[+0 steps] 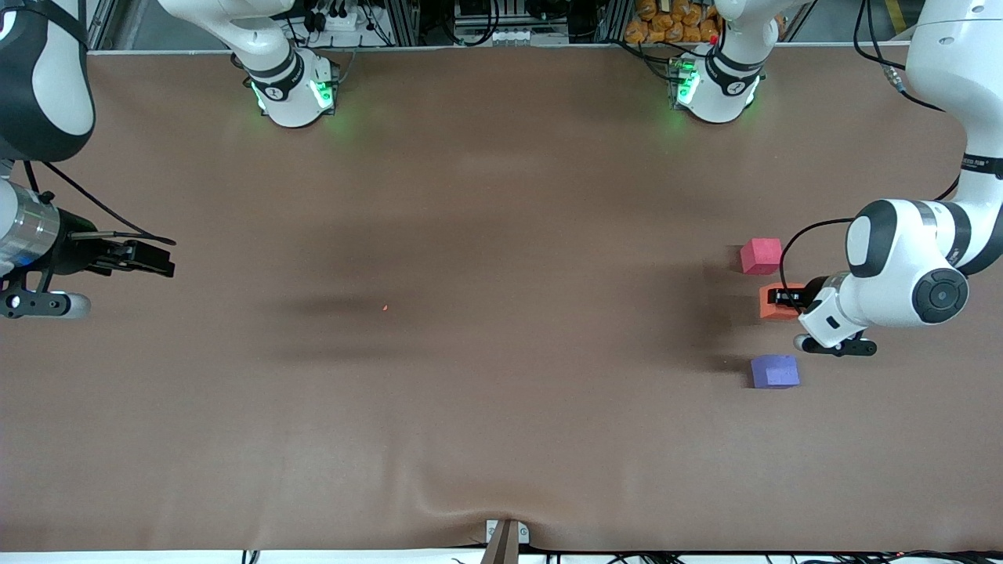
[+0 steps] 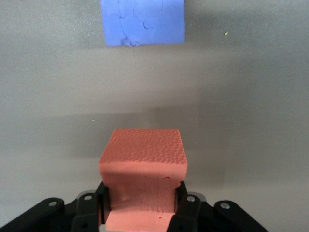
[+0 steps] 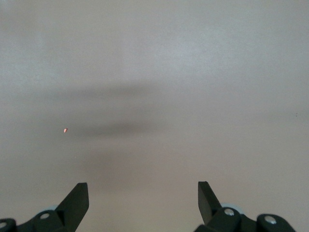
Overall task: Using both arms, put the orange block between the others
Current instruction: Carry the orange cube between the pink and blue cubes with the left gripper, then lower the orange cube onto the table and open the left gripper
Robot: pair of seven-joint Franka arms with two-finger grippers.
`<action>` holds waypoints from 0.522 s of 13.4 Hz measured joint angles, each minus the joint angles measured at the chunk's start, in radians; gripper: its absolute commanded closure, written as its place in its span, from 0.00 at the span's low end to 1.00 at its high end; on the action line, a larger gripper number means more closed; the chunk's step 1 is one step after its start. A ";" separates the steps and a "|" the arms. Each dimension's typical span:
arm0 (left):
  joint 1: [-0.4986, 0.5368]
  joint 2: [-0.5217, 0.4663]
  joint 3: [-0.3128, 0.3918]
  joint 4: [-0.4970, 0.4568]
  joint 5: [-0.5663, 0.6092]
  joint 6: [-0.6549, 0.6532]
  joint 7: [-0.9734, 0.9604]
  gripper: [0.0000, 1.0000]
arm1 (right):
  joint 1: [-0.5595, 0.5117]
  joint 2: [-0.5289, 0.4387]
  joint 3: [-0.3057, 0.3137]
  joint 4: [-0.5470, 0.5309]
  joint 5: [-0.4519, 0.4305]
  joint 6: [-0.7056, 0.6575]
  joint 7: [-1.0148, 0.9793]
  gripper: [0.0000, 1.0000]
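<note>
My left gripper (image 1: 783, 298) is shut on the orange block (image 1: 771, 305), its jaws pressing dents into the foam sides. The block is in the gap between the pinkish-red cube (image 1: 761, 256) and the purple-blue cube (image 1: 774, 371). I cannot tell whether it rests on the table. In the left wrist view the orange block (image 2: 142, 154) fills the left gripper (image 2: 141, 198), with the purple-blue cube (image 2: 143, 21) ahead of it. My right gripper (image 1: 161, 262) waits open over the right arm's end of the table, nothing between its fingers (image 3: 77, 198).
The three cubes are close together near the left arm's end of the brown table (image 1: 501, 235). A tiny orange speck (image 1: 385, 307) lies mid-table, also visible as the speck (image 3: 65, 130) in the right wrist view. The table cover wrinkles at the front edge (image 1: 501, 509).
</note>
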 measured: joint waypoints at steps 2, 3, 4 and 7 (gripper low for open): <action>0.002 0.006 0.001 -0.001 0.000 0.000 0.000 0.96 | 0.000 0.000 0.000 0.000 0.000 0.000 0.000 0.00; 0.004 0.012 0.002 -0.001 0.000 0.003 0.000 0.96 | 0.000 0.000 0.000 0.000 0.000 0.000 0.000 0.00; 0.010 0.022 0.002 -0.002 0.000 0.012 0.000 0.96 | 0.000 0.000 0.000 0.000 0.000 0.000 0.000 0.00; 0.033 0.053 0.003 -0.002 0.000 0.042 0.000 0.95 | 0.000 0.000 0.000 0.000 0.000 -0.001 0.000 0.00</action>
